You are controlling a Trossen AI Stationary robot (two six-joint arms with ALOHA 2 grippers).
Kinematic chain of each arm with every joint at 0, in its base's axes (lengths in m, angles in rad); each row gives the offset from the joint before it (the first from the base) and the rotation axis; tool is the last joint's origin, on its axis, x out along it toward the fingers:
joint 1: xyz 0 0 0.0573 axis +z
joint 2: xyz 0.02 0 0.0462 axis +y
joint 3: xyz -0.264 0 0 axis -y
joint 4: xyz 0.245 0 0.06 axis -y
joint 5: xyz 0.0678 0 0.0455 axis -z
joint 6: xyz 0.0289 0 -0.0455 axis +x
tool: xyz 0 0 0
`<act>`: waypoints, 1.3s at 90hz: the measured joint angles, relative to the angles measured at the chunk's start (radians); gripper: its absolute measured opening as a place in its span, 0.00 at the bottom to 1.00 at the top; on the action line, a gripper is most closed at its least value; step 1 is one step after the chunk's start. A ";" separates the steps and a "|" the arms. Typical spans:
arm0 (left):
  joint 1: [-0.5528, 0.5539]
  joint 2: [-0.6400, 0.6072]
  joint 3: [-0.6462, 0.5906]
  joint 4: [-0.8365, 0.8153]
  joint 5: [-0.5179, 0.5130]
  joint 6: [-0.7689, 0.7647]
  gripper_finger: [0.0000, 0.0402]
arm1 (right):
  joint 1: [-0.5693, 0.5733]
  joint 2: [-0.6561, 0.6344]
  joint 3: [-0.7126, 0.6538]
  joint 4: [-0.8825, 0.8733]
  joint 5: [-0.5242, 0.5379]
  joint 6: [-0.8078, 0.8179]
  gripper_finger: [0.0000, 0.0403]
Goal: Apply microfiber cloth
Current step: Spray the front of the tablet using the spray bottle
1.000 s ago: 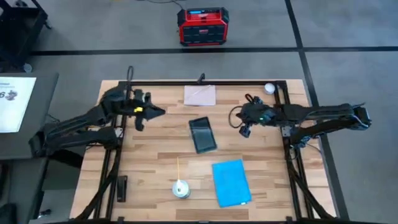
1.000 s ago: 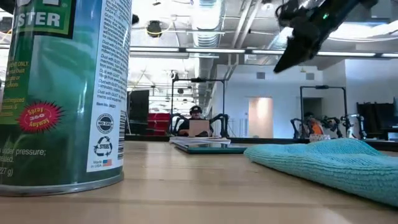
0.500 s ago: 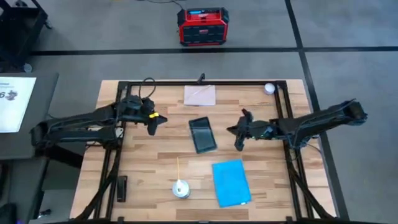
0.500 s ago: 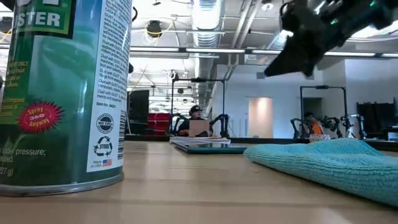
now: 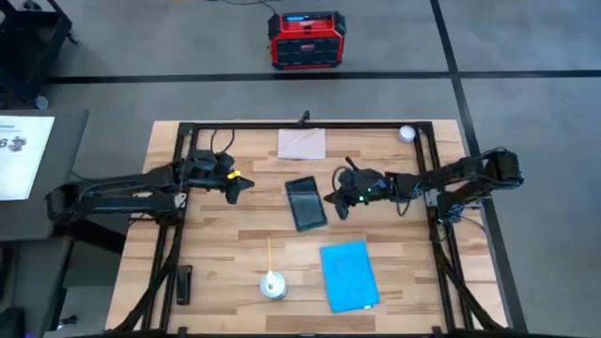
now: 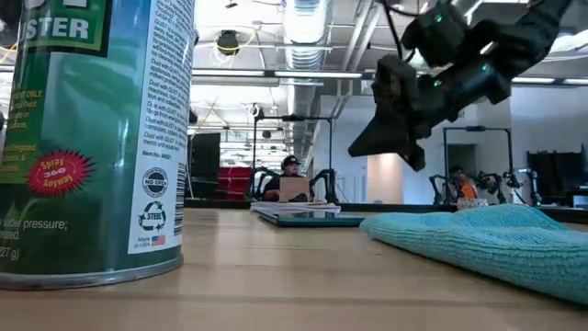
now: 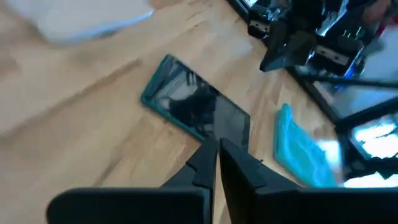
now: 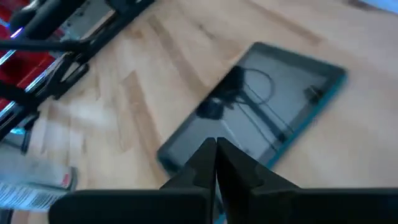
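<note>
The blue cloth (image 5: 349, 276) lies flat on the wooden bench (image 5: 235, 244), toward the near right part of its surface, with nothing touching it. In the low view the cloth (image 6: 487, 241) fills the right foreground as a soft, rumpled turquoise layer. In the left wrist view a strip of the cloth (image 7: 300, 149) shows beyond the tablet.

A black tablet (image 5: 305, 203) with a teal edge lies flat near the middle of the bench, between the two arms and well apart from the cloth. The left wrist view shows the tablet (image 7: 199, 107) ahead of that arm's fingers, and the right wrist view shows it (image 8: 261, 106) just past its own fingers, its glossy screen reflecting cables.

The right end effector (image 5: 335, 199) hangs above the bench just beside the tablet's right edge; its fingers (image 8: 205, 163) are pressed together with nothing between them. In the low view it (image 6: 381, 140) appears raised in the air above the cloth.

The left end effector (image 5: 235, 185) is over the bench left of the tablet, apart from it; its fingers (image 7: 208, 160) are also pressed together and empty.

A pale sheet (image 5: 301, 144) lies at the far edge of the bench behind the tablet. A green spray can (image 5: 273, 284) stands near the front edge, left of the cloth, and looms large in the low view (image 6: 92, 138). A small dark object (image 5: 184, 284) lies at the near left corner. A red and black box (image 5: 306, 40) sits on the floor beyond the bench
</note>
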 joint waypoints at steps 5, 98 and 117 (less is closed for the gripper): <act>0.000 0.010 -0.081 0.126 0.003 -0.090 0.00 | -0.017 0.000 0.000 0.000 -0.026 -0.004 0.00; -0.217 0.703 -0.062 0.820 -0.137 -0.561 0.00 | -0.072 0.167 0.001 0.072 -0.054 -0.086 0.00; -0.217 0.916 0.020 0.973 -0.040 -0.590 0.00 | -0.072 0.167 0.001 -0.025 -0.037 -0.088 0.00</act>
